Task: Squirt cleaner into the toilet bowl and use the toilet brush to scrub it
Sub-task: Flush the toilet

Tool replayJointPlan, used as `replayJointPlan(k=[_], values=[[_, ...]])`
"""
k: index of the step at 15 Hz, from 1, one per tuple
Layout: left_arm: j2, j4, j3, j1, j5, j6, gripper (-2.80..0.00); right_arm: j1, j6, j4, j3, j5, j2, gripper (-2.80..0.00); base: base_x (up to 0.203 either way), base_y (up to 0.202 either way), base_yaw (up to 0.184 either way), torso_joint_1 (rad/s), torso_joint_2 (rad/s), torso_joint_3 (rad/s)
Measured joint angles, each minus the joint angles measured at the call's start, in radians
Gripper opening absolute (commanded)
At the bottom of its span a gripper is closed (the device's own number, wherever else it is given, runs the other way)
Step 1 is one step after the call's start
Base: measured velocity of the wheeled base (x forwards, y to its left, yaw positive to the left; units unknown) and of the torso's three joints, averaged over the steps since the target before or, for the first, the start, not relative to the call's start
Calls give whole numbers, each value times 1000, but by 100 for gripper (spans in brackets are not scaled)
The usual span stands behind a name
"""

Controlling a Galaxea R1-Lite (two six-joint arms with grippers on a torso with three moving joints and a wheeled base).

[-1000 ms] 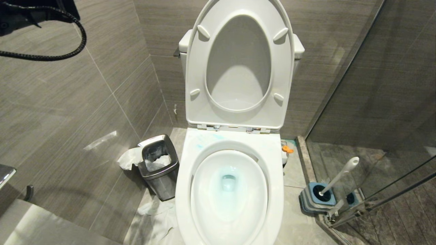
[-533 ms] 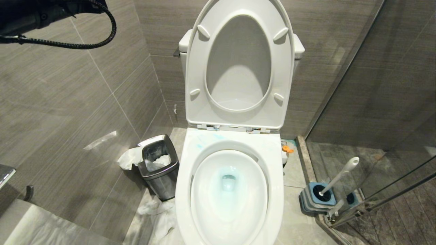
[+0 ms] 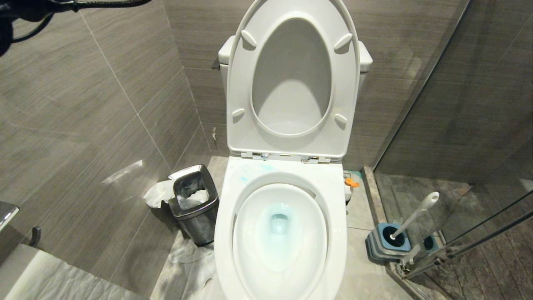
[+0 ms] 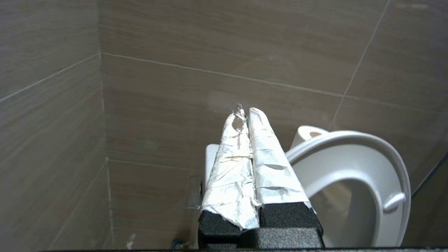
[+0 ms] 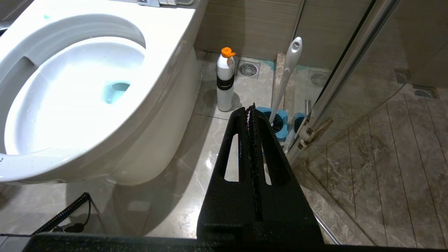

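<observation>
Turquoise cleaner (image 3: pixel 278 227) already tinting bowl (image 3: pixel 333 216), brush (image 3: pixel 414 214) untouched in base at 4 o'clock, left gripper (image 4: pixel 245 112) pressed together, empty, lifting further out at 10 o'clock, right gripper (image 5: pixel 251 108) pinched shut, empty, well short of brush: scrubbing remains.

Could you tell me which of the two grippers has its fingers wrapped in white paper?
The left gripper, shut and raised toward the tiled wall beside the upright toilet seat. The right gripper has bare black fingers and is held well short of the toilet brush.
</observation>
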Motion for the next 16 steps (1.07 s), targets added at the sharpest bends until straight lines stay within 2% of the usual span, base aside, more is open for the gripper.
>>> replayJointPlan(k=[5, 9, 13, 16], values=[[103, -119, 12, -28, 0, 40, -280, -1, 0, 0, 0, 0, 0, -280, 0, 0, 0, 0, 0, 0], [146, -117, 73, -23, -95, 112, -280, 0, 1, 0, 0, 0, 0, -280, 0, 0, 0, 0, 0, 0], [203, -104, -1, -9, -95, 130, -280, 0, 0, 0, 0, 0, 0, -280, 0, 0, 0, 0, 0, 0], [223, -34, -23, 13, -77, 124, -280, 0, 0, 0, 0, 0, 0, -280, 0, 0, 0, 0, 0, 0]])
